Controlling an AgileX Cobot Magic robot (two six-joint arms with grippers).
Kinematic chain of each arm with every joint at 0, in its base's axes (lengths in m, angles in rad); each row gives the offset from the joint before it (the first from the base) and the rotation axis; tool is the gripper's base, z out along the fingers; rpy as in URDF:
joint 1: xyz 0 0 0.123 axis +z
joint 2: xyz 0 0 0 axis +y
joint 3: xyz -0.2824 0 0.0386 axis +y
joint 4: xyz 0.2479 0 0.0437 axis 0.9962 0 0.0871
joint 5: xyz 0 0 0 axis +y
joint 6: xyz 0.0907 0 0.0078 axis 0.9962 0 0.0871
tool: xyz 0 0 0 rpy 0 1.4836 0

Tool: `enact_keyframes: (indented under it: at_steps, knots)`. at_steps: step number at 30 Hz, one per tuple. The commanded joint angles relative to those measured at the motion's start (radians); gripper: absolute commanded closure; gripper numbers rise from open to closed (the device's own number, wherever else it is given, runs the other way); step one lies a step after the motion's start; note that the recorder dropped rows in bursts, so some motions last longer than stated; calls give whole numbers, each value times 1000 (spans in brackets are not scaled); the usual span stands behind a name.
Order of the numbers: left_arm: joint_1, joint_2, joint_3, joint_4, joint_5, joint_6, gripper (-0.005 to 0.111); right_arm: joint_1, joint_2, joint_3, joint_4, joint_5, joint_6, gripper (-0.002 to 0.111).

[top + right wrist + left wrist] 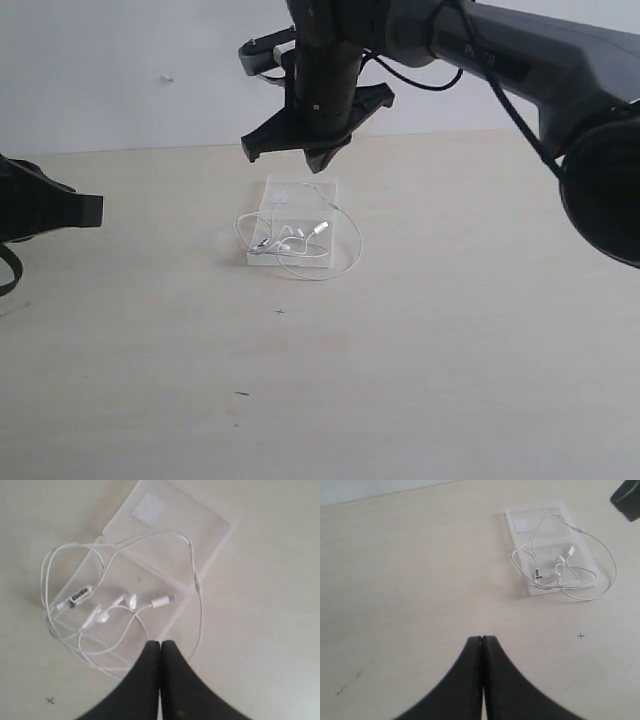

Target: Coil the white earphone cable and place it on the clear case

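Observation:
The clear case (310,192) lies flat on the light wooden table, its white label near the far corner. The white earphone cable (322,227) rests on it in loose loops, and some loops spill over the near and right edges onto the table. In the right wrist view the cable (161,601) shows its plug, earbuds and remote on the case (200,530). My right gripper (322,163) hangs shut and empty just above the case's far end; its tips (160,644) are over a near corner. My left gripper (482,639) is shut, empty, far left of the case (560,535) and cable (572,550).
The table is bare wood with a few small dark marks (279,311). A white wall rises behind the table's far edge. The right arm's thick black body (540,70) reaches in from the upper right.

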Motion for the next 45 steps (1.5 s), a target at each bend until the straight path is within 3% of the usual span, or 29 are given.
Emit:
enact_keyframes:
  at_steps: [1, 7, 11, 17, 24, 27, 35, 45]
  knots:
    - [3, -2, 2, -1, 2, 15, 107, -6, -80, -10, -12, 29, -65, 108]
    - [3, -18, 2, -6, 29, 15, 107, -6, -271, 106, 82, 29, -69, 108]
    - [3, -18, 2, -6, 36, 15, 107, -6, -416, 283, 103, 17, -68, 108]
    - [3, -18, 2, -6, 36, 15, 107, -6, -668, 640, 105, -140, -57, 108]
    - [3, -18, 2, -6, 36, 15, 107, -6, -1149, 1170, 105, -508, 20, 108]
    - [3, -18, 2, -6, 36, 15, 107, -6, -1337, 1339, 110, -563, 90, 108]
    - [3, -18, 2, -6, 38, 15, 107, -6, -1721, 1437, 102, -417, 89, 108]
    - [3, -18, 2, -6, 38, 15, 107, -19, -2027, 1470, 105, -538, 73, 108]
